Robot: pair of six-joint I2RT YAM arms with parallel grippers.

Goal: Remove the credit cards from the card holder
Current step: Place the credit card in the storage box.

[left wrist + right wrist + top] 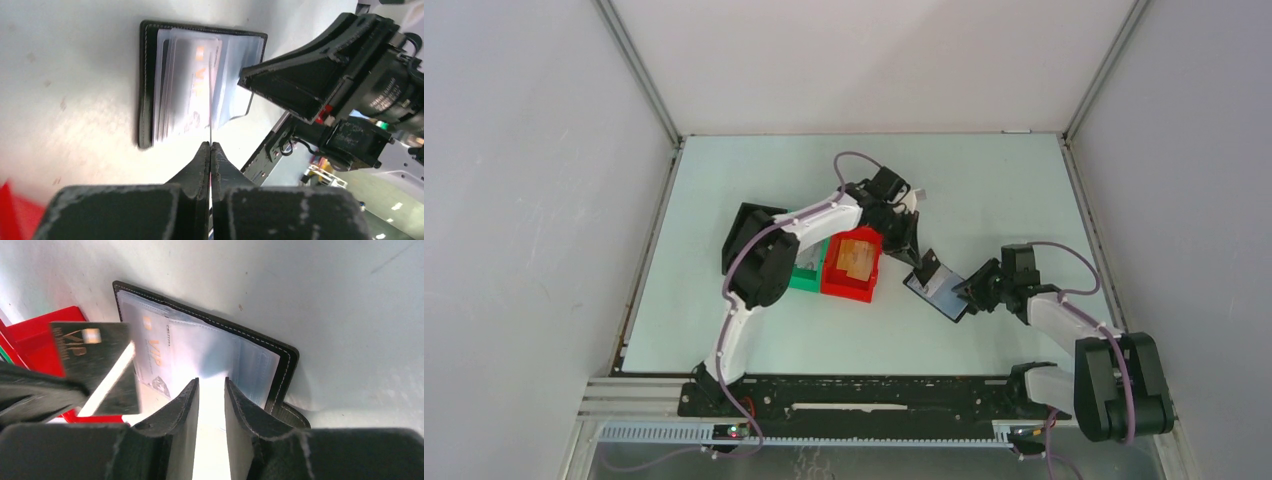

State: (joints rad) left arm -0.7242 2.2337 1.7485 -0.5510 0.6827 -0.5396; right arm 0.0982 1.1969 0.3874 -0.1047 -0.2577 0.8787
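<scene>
The card holder (pixel 936 292) lies open on the table, a black wallet with clear sleeves. My left gripper (pixel 916 255) is shut on one credit card (pixel 927 263), held clear of the wallet at its far-left end. In the left wrist view that card (pixel 210 100) shows edge-on, running out from the shut fingertips (pixel 210 144) above the wallet (pixel 146 85), which holds more cards (pixel 187 85). In the right wrist view the held card (pixel 100 360) looks dark with "VIP" on it. My right gripper (pixel 210 382) is part open at the wallet's (pixel 287 365) clear sleeves.
A red bin (pixel 852 265) stands just left of the wallet, with a small green bin (pixel 804 278) beside it and a black bin (pixel 744 235) behind the left arm. The red bin (pixel 40 335) also shows in the right wrist view.
</scene>
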